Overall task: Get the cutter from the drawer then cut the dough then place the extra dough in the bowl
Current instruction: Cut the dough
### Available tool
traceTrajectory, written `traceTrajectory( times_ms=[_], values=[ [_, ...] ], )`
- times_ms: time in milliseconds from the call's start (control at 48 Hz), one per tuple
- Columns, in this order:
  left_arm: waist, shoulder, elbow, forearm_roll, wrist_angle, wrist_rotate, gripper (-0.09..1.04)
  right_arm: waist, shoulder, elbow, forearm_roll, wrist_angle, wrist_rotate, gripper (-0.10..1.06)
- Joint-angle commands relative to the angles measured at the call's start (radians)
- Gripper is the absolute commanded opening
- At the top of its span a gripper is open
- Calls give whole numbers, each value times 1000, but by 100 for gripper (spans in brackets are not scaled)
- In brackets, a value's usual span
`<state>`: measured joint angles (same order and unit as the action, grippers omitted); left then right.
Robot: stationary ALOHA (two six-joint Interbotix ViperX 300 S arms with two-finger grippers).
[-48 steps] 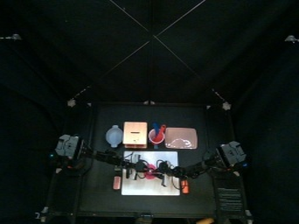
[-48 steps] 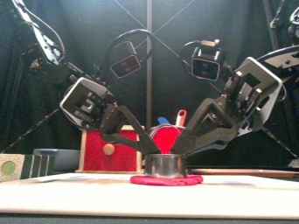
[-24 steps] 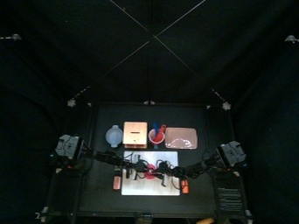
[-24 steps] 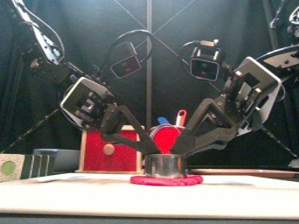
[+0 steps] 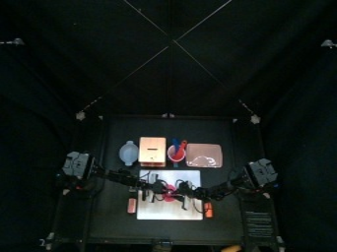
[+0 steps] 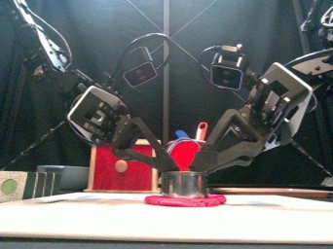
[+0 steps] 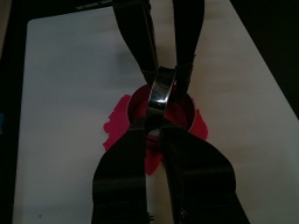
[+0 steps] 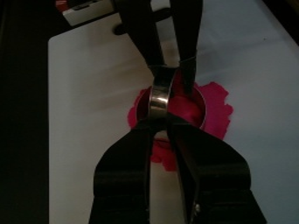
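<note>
My left gripper [image 6: 159, 165] and right gripper [image 6: 209, 165] both pinched narrow on the handle of the metal cutter [image 6: 184, 183], it standing upright on the red dough [image 6: 184, 200], at the middle of the white board [image 5: 187, 211]

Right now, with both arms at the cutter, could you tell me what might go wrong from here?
1. The left gripper and right gripper both pinch the cutter by its handle from opposite sides; uneven pulling could tilt it and leave a ragged cut.
2. The cutter sits in the dough on the white board; lifting may drag the dough up with it.
</note>
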<state>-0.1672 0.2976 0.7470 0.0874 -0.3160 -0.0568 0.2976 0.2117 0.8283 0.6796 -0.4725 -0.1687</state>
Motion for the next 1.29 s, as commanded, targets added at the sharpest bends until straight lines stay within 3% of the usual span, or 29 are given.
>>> traceTrajectory(
  times_ms=[21, 396, 1021, 1292],
  values=[
    [-52, 77, 29, 3, 57, -3, 20, -20, 17, -5, 5, 34, 6, 49],
    [-46, 75, 35, -29, 48, -3, 34, -20, 17, -5, -8, 35, 6, 49],
    [-55, 103, 40, -84, 67, -2, 34, -35, 18, -8, -11, 44, 6, 49],
    [-69, 109, 40, -40, 69, 2, 34, -44, 17, -2, -11, 58, 6, 49]
  ],
)
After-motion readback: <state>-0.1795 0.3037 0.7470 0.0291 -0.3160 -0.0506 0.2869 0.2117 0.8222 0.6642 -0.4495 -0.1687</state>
